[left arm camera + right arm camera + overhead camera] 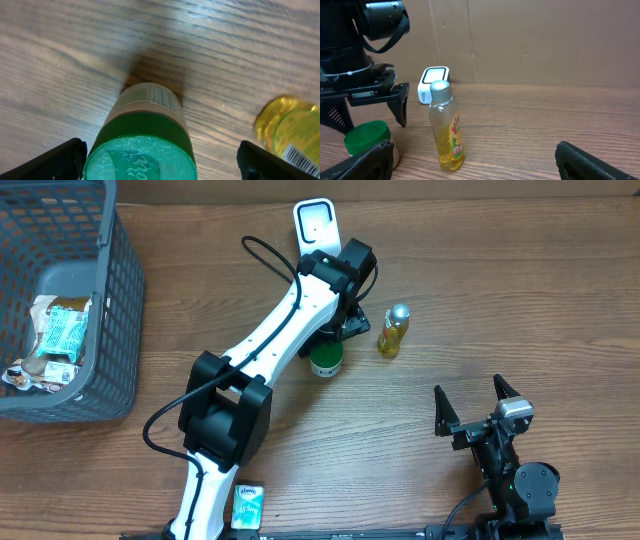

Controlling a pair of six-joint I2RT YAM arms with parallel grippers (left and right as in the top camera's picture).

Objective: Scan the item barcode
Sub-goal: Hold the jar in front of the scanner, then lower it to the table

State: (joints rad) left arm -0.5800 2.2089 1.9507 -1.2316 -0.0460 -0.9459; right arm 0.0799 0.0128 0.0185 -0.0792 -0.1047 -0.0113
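A jar with a green lid stands upright on the wooden table. My left gripper hovers just above it, open. In the left wrist view the lid fills the space between the fingers, with a gap only on the right side. Its printed label faces the camera. A small yellow bottle with a silver cap stands just right of the jar, and a barcode shows on it. The white scanner stands at the back. My right gripper is open near the front edge, with nothing in it.
A dark mesh basket with several packets inside sits at the left edge. A blue tissue pack lies at the front beside the left arm's base. The right wrist view shows the bottle, scanner and jar lid.
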